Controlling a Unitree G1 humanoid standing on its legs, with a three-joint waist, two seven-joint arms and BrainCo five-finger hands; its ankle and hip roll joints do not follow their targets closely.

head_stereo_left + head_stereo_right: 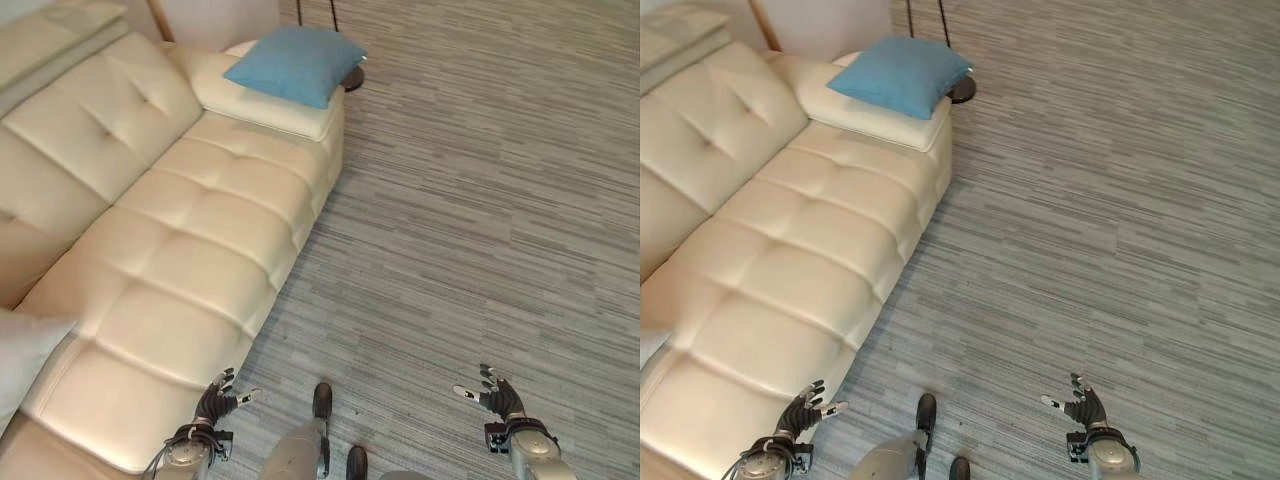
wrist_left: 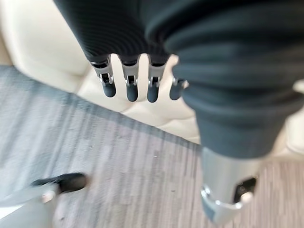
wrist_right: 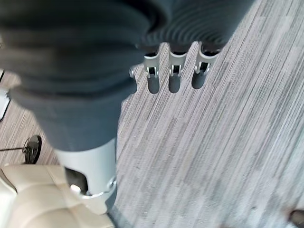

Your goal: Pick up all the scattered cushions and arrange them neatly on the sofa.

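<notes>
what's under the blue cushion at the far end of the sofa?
The blue cushion lies on the cream sofa's far armrest, overhanging it toward the floor. A dark round base on the grey floor pokes out beyond it. The armrest top beneath is covered.

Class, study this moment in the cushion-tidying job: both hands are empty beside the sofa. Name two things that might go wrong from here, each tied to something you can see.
1. The blue cushion lies on the sofa's far armrest, overhanging its edge; a careless nudge might tip it onto the carpet.
2. The left hand hangs open close to the sofa front, so a forward swing might scrape the seat. The right hand is open over bare carpet.
</notes>
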